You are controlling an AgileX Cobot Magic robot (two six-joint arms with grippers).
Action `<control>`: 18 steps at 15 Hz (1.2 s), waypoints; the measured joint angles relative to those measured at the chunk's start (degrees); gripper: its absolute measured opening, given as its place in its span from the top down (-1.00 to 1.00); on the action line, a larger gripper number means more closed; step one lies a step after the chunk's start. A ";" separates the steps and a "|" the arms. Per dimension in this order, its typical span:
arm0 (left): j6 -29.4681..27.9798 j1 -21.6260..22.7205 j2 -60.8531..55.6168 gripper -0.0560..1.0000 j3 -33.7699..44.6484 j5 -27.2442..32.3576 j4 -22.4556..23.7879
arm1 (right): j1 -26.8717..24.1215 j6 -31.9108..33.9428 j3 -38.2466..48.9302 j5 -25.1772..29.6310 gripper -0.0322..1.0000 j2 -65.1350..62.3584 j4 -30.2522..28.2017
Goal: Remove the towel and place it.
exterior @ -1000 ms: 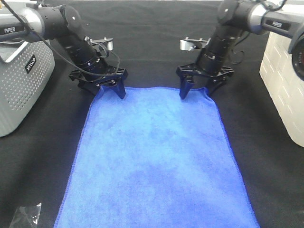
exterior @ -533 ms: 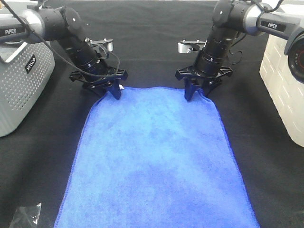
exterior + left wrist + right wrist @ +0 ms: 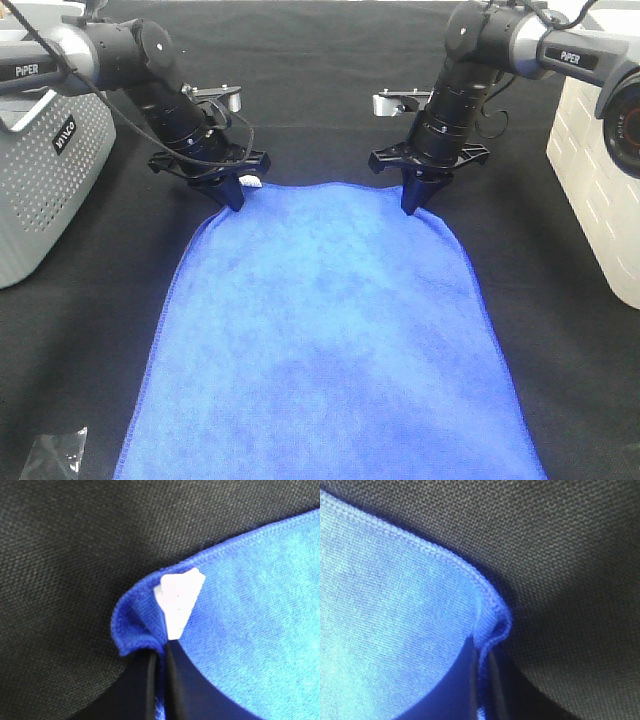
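Note:
The royal-blue towel [image 3: 325,340] lies spread flat on the black cloth, running from the near edge to the two grippers at its far end. My left gripper [image 3: 232,196] is shut on the towel's far left corner; the left wrist view shows the hem [image 3: 131,630] pinched between the fingers with the white tag [image 3: 178,600] sticking up. My right gripper [image 3: 412,203] is shut on the far right corner; the right wrist view shows the stitched hem [image 3: 492,625] bunched between the closed fingers. Both corners are drawn slightly inward.
A grey perforated box [image 3: 45,180] stands at the left edge. A white box [image 3: 600,170] stands at the right edge. A crumpled clear plastic bag [image 3: 55,455] lies at the near left corner. The table is covered with black cloth [image 3: 320,80].
Both grippers have closed from open onto the towel's far corners. The corners have bunched and pulled inward, rounding the towel's far edge.

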 joint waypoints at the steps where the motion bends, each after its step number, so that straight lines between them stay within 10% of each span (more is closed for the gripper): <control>1: 0.00 0.00 -0.06 0.89 -0.46 0.06 1.09 | 0.00 0.00 0.00 0.00 0.94 -0.23 -0.29; 8: 0.00 -0.23 -0.52 0.89 -9.11 -2.01 4.30 | 0.17 -1.55 -5.39 -9.05 0.94 -3.44 -7.28; 18: 0.00 -0.23 -0.52 0.89 -10.08 -22.06 11.40 | 0.23 -1.55 -11.52 -22.92 0.94 -3.90 -11.23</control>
